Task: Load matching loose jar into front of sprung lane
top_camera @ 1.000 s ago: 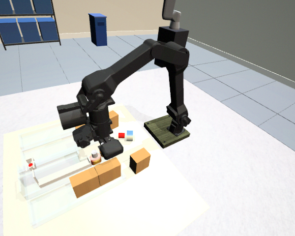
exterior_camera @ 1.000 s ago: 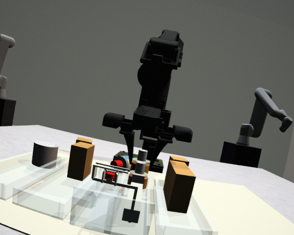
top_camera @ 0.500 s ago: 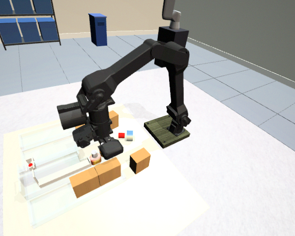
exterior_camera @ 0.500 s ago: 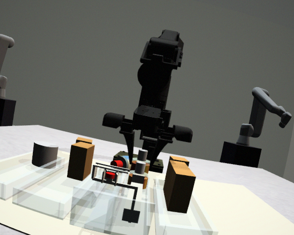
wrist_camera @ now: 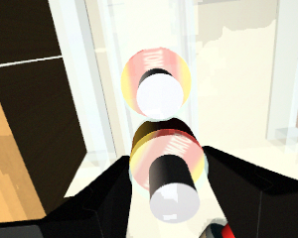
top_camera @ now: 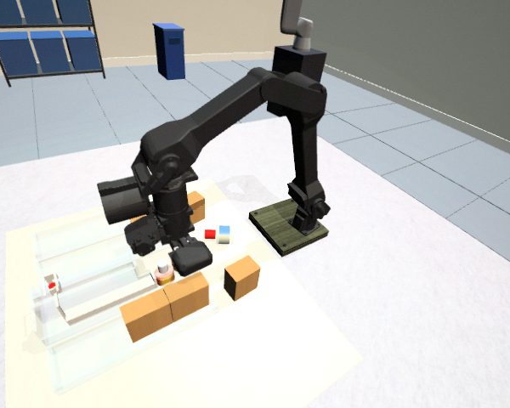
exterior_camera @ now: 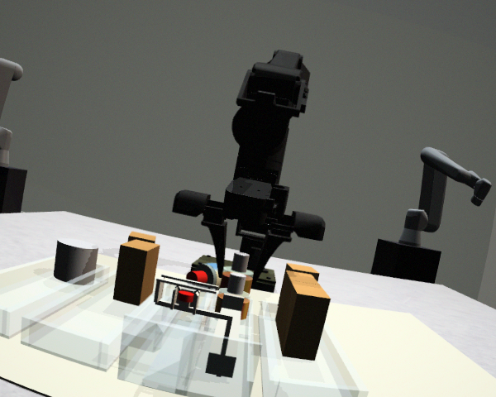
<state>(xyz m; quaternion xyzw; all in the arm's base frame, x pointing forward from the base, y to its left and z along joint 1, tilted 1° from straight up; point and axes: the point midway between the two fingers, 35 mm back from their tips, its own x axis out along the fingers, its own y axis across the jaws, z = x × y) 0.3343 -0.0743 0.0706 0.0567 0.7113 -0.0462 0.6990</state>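
Observation:
The loose matching jar [exterior_camera: 246, 284] [wrist_camera: 165, 149], with pink-and-yellow label and pale cap, stands upright between the fingers of my gripper [exterior_camera: 238, 276] [wrist_camera: 166, 158], which is shut on it. The similar lane jar [top_camera: 163, 274] [exterior_camera: 245, 305] [wrist_camera: 154, 60] stands upright in the clear-walled sprung lane [exterior_camera: 188, 359], against the pale pusher plate [exterior_camera: 231, 302]. The held jar is directly in front of the lane jar, in line with it; the gap between them is tiny or none. Whether its base touches the lane floor is hidden, and so is the low front stop.
Another jar [top_camera: 223, 235] with blue-and-white body and red cap lies on its side near the robot base [top_camera: 286, 230]. Orange-brown blocks [top_camera: 187, 298] [exterior_camera: 306, 316] stand beside the lane on one side, another block [exterior_camera: 135, 273] on the other. A grey cylinder [exterior_camera: 75, 262] stands farther off.

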